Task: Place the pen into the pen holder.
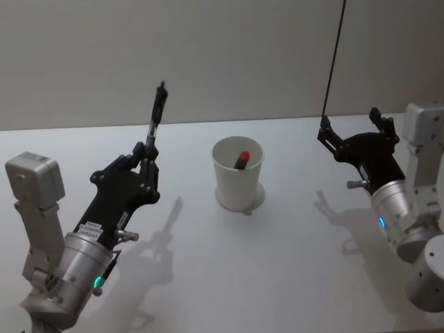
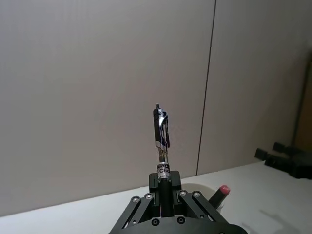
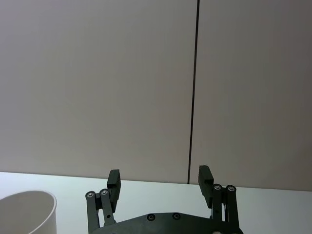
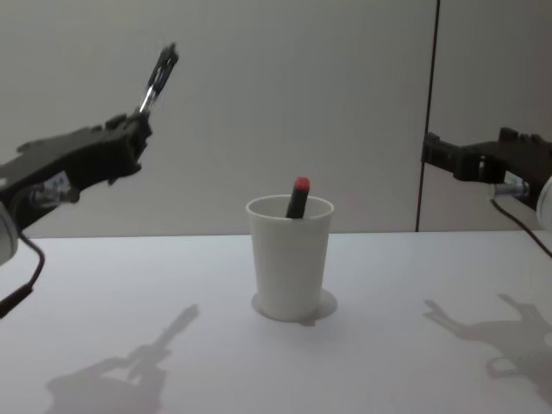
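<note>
While the left pincer [image 1: 147,154] hangs above the left part of the white desk [image 1: 277,277], it is clamped on the lower end of a black and clear click pen [image 1: 155,111], which points up at a slight tilt with its clip end highest. Well apart to its right, the tapered white paper cup [image 1: 238,182] with a rolled rim stands upright near the middle of the desk. A dark stick with a red tip [image 1: 242,159] leans inside it, poking just over the rim. On the far right, the right pincer [image 1: 349,119] is in the air, jaws spread wide and empty.
</note>
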You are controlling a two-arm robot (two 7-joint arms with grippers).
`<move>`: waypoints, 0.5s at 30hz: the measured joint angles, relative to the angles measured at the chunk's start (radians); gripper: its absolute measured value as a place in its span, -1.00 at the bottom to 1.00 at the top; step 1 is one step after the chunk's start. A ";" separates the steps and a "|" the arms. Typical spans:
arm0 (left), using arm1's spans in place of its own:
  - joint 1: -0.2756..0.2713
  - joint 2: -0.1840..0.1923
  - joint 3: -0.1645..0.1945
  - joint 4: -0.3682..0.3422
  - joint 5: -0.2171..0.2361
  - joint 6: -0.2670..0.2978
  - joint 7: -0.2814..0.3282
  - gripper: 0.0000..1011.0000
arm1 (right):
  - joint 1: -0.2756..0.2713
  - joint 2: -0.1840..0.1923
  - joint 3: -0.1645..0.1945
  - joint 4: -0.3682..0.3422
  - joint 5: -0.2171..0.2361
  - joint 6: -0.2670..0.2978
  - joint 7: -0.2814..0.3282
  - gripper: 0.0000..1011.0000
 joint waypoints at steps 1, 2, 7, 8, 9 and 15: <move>-0.005 -0.002 -0.001 0.007 -0.005 -0.010 -0.015 -0.72 | 0.000 0.000 0.000 0.000 0.000 0.000 0.000 0.98; -0.008 -0.003 -0.001 0.013 -0.013 -0.023 -0.032 -0.72 | 0.000 0.000 0.000 0.000 0.000 0.000 0.000 0.98; -0.033 -0.014 -0.003 0.049 -0.044 -0.074 -0.123 -0.72 | 0.000 0.000 0.000 0.000 0.000 0.000 0.000 0.98; -0.041 -0.017 -0.003 0.061 -0.053 -0.089 -0.152 -0.72 | 0.000 0.000 0.000 0.000 0.000 0.000 0.000 0.98; -0.047 -0.020 -0.003 0.068 -0.058 -0.096 -0.167 -0.72 | 0.000 0.000 0.000 0.000 0.000 0.000 0.000 0.98; -0.087 -0.034 -0.003 0.121 -0.090 -0.145 -0.297 -0.72 | 0.000 0.000 0.000 0.000 0.000 0.000 0.000 0.98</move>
